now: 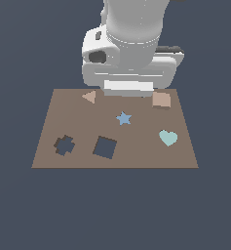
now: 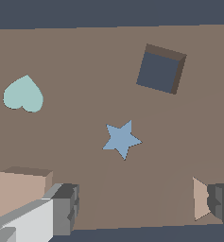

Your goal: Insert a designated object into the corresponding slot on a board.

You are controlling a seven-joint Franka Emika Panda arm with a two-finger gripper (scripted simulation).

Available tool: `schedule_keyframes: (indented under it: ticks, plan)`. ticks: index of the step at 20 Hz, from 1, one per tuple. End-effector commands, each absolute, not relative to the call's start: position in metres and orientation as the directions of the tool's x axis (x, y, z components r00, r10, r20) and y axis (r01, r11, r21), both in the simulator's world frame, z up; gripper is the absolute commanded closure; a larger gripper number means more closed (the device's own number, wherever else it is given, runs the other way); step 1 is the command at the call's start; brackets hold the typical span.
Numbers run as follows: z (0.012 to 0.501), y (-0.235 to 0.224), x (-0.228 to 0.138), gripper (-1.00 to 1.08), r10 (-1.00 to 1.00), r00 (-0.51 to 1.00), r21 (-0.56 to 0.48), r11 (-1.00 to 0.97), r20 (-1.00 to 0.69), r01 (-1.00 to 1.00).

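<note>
Square block (image 1: pixel 161 100): flat, pale pinkish-tan, matte, lying loose on the board's far edge, just beside one finger (image 2: pixel 61 208) of the tool (image 2: pixel 142 208), outside the gap rather than between the fingers. Not held.

Tool: fingers spread wide, nothing between them but bare board and, further out, the blue star (image 2: pixel 122 139). The other finger sits against the tan triangle (image 2: pixel 200 198). The wrist view shows both fingertips as dark, ribbed pads.

Slot (image 1: pixel 105 147): dark square hole, slightly tilted, well apart from the tool on the board's near half, beyond the star. A dark notched cross hole (image 1: pixel 64 145) sits beside it.

Board (image 1: pixel 63 117): large, flat, uniform brown, no grain. A pale teal heart (image 1: pixel 168 137) lies flush on it, beyond the block.

Risks, as judged:
- Tool is centred off the block; descending here would close on nothing, or a finger would land on the block's top and pin it.
- Triangle shares the block's colour and lies equally near, so it could be grabbed by mistake.
- Slot is rotated and only slightly larger than the block; an unmatched yaw would catch a corner on the rim.
</note>
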State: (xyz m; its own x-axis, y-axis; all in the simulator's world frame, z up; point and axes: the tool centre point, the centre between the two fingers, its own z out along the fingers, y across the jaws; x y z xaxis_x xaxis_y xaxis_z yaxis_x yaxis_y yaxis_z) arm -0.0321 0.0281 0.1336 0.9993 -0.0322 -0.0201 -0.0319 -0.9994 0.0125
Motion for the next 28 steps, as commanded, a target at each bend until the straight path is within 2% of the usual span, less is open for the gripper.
schedule_keyframes:
  ticks: [1, 15, 28]
  plan:
    - [0.123, 0.045, -0.04, -0.92, -0.044, 0.999, 0.011, -0.999, -0.018, -0.044]
    - [0.062, 0.148, -0.08, -0.92, -0.123, 0.992, 0.001, -0.992, -0.003, -0.123]
    - [0.047, 0.168, -0.084, -0.92, -0.136, 0.991, 0.0, -0.991, -0.001, -0.136]
